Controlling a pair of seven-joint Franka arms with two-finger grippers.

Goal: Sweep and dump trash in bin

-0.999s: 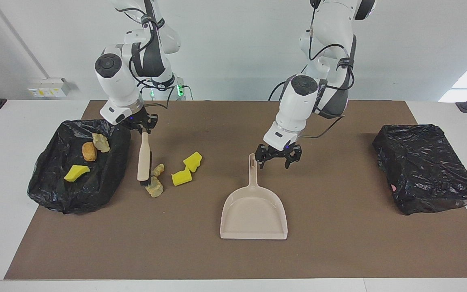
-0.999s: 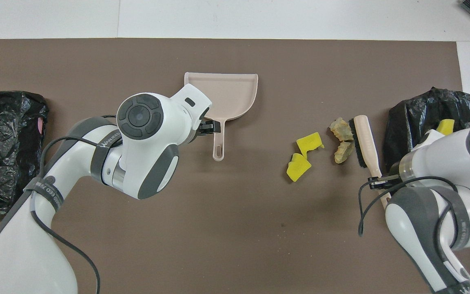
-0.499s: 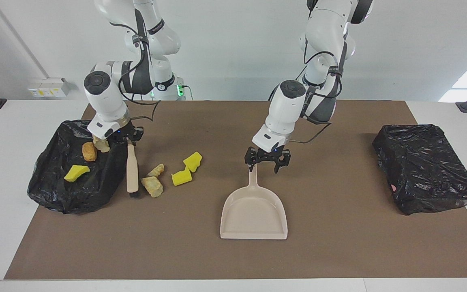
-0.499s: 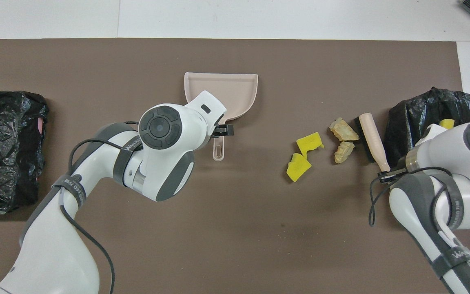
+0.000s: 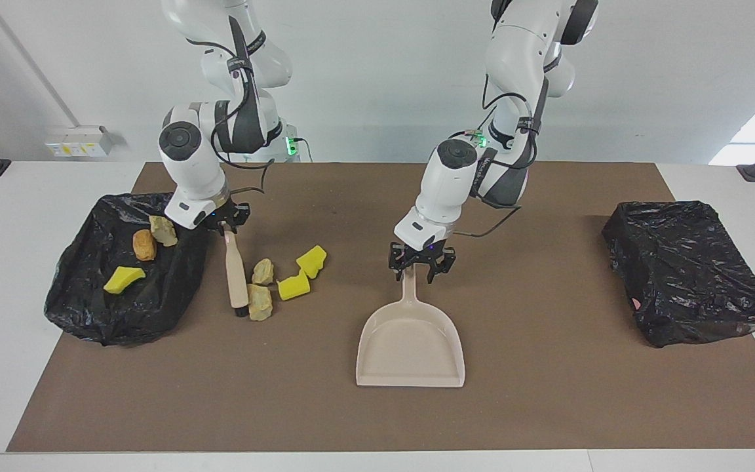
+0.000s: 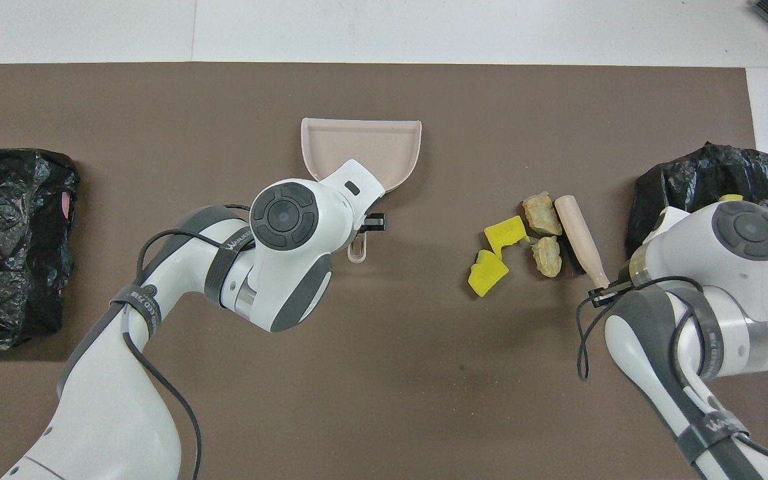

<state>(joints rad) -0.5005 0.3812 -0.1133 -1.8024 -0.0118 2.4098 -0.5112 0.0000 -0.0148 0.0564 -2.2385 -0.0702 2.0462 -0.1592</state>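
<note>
Brush herds trash while the dustpan is being taken up.

The right hand [image 5: 223, 223] is clamped on the brush [image 5: 236, 272] handle, bristles down on the bench [image 5: 548, 393] against two beige lumps [image 5: 260, 292], with two yellow sponges [image 5: 302, 274] just beside them toward the dustpan [image 5: 410, 334]; the slant suits pushing them that way. The left hand [image 5: 419, 261] straddles the dustpan handle, but I cannot tell whether its grip is set. Three more pieces lie on the black bag [image 5: 122, 275] at the right arm's end; another bag [image 5: 685, 269] sits at the left arm's end. The pan's mouth faces away from the robots, so it likely needs turning to receive the sweep.
</note>
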